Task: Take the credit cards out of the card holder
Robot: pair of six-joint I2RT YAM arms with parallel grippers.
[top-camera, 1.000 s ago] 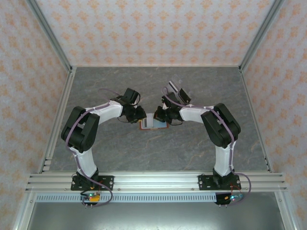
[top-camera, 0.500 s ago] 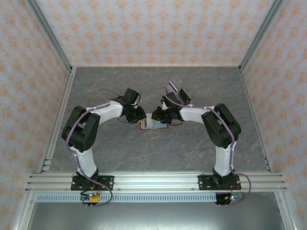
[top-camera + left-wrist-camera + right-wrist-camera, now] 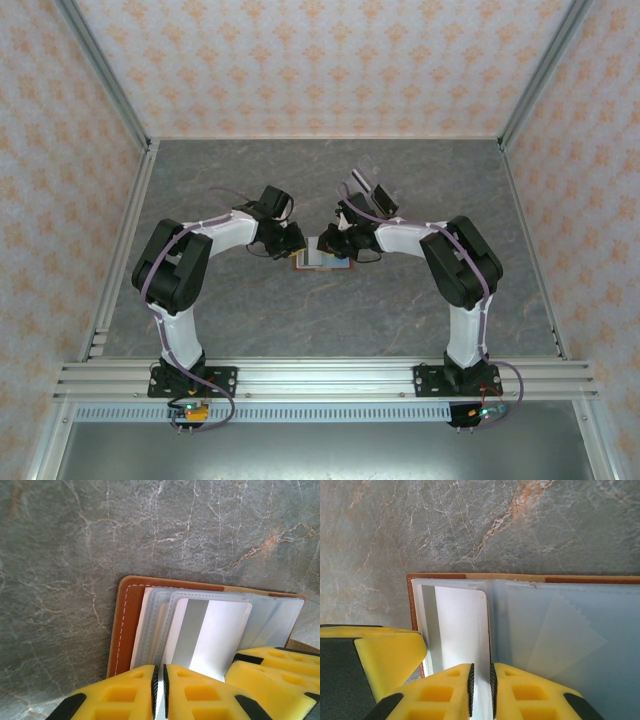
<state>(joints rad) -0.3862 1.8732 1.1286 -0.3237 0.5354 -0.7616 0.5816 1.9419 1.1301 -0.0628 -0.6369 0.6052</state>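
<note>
Extraction step, first card. Reddish-brown stitched bifold card holder [image 3: 322,261] lies open on the grey marbled bench [image 3: 330,320], centre of the overhead frame, between my two wrists. Its clear plastic sleeves [image 3: 152,625] fan out from the brown rim.

Right end effector [image 3: 480,686]: jaws at a narrow slit, around but not yet gripping the near edge of a white stiff rectangular card with a grey stripe [image 3: 462,630], bottom centre of the right wrist frame. The card sits mostly inside its sleeve and is not yet drawn clear.

Left end effector [image 3: 159,689]: also nearly closed, with a thin pale edge caught between the jaws, bottom centre of the left wrist frame. I judge that edge to be a leaf of the card holder's insert, serving as anchor. It could be the card itself.

Next move, my judgement: left pins the card holder, right closes and pulls straight back along the sleeve opening. Risk: the holder drags along, or the smooth card slips from the grip.
</note>
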